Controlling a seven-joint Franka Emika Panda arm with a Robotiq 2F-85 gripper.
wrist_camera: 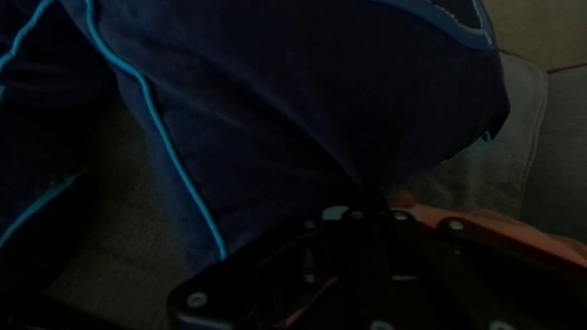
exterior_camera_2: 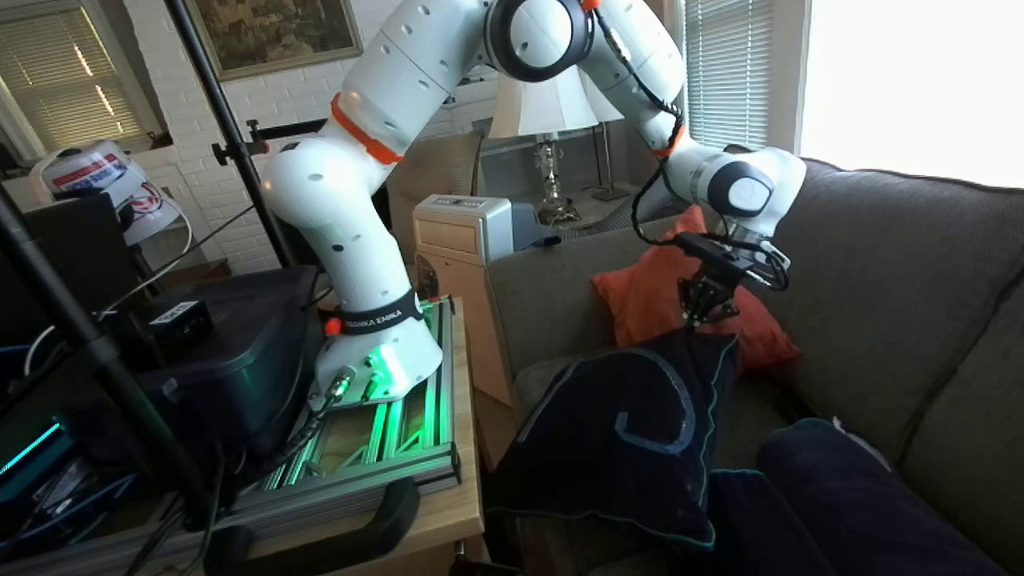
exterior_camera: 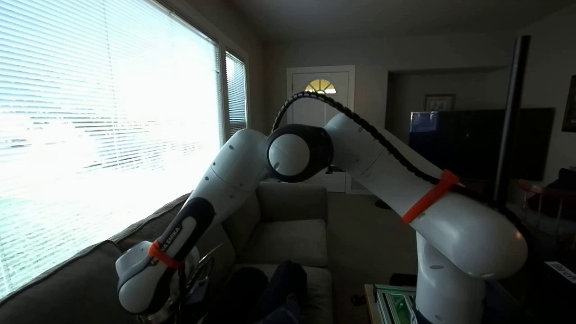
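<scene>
One cushion (exterior_camera_2: 645, 290) (orange) behind navy pillow (exterior_camera_2: 612, 440).

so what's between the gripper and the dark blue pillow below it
Nothing: the gripper is closed on the dark blue pillow itself. The wrist view shows it bunched at the grip; an exterior view shows the contact too.

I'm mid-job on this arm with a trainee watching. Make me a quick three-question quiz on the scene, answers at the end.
1. True or false: the pincer is shut on the navy cushion.
2. Fill in: the piping along that cushion's edge is ____.
3. What colour is the rear cushion, partly hidden behind the pincer in an exterior view? A) white B) orange C) green

Key: 1 true; 2 light blue; 3 B
</scene>
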